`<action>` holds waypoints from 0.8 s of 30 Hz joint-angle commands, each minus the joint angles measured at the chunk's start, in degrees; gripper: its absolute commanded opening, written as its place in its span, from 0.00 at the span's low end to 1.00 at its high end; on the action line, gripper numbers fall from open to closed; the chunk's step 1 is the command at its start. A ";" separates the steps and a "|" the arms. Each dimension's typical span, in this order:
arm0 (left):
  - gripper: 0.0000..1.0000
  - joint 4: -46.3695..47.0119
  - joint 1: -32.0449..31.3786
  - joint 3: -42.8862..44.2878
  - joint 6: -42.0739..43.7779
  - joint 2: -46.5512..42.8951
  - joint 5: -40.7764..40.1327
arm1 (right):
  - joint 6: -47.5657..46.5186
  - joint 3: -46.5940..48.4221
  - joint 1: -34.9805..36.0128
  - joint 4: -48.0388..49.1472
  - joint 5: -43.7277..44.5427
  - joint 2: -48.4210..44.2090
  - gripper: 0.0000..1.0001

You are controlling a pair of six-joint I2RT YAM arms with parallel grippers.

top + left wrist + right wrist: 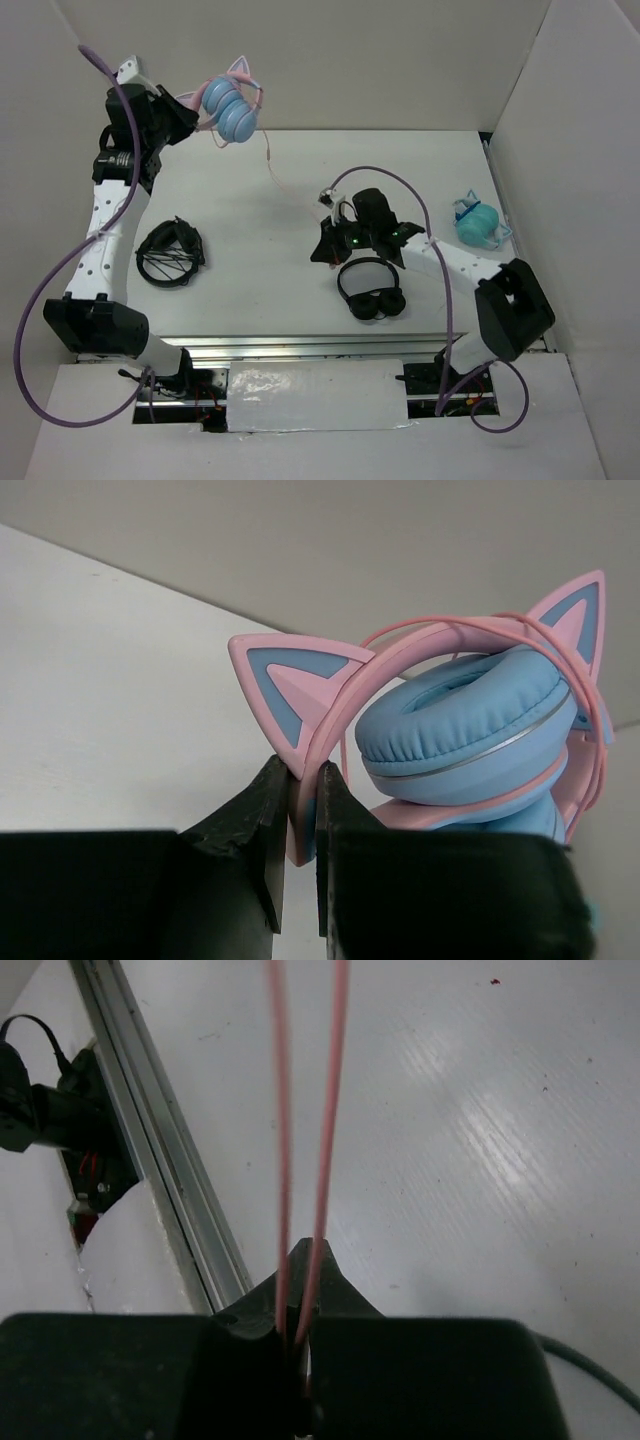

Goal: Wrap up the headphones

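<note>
The headphones (pixel 232 105) hang in the air at the back left, with light-blue ear cups (pixel 460 730) and a pink cat-ear headband. My left gripper (pixel 302 800) is shut on the headband just below one cat ear; in the top view it (pixel 195 112) sits left of the cups. The thin pink cable (pixel 272 160) drops from the cups and runs right toward the table's middle. My right gripper (pixel 300 1330) is shut on the cable (pixel 325 1110), and two pink strands rise from between its jaws. In the top view the right gripper (pixel 325 240) hovers low over mid-table.
Black headphones (pixel 370 290) lie just in front of the right gripper. Other black headphones, wrapped in their cable, lie near the left arm. Another teal headset (pixel 478 225) sits at the far right. White walls enclose the table, and a metal rail (pixel 300 345) runs along its near edge.
</note>
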 commanded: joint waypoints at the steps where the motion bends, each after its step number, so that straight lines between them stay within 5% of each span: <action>1: 0.00 16.69 4.02 -2.04 -8.29 -5.35 18.32 | 2.48 3.98 -2.46 8.39 -7.30 5.18 0.00; 9: 0.00 36.00 9.56 -3.01 -19.71 -5.54 47.93 | 8.99 4.59 -10.27 16.93 -12.94 16.70 0.00; 12: 0.00 47.59 9.04 -3.18 -24.46 -4.13 59.62 | 7.94 7.66 -13.61 14.56 -13.37 18.55 0.00; 17: 0.00 53.18 4.73 -1.42 -23.07 -1.84 75.27 | 3.20 19.32 -17.66 5.27 -13.29 22.06 0.00; 20: 0.00 45.40 1.92 -3.27 -9.76 -4.03 77.14 | -1.02 31.07 -20.65 -4.11 -12.15 26.10 0.00; 24: 0.00 7.88 -5.96 -0.11 21.61 -6.58 67.15 | -6.47 51.58 -23.99 -20.31 -8.03 33.39 0.00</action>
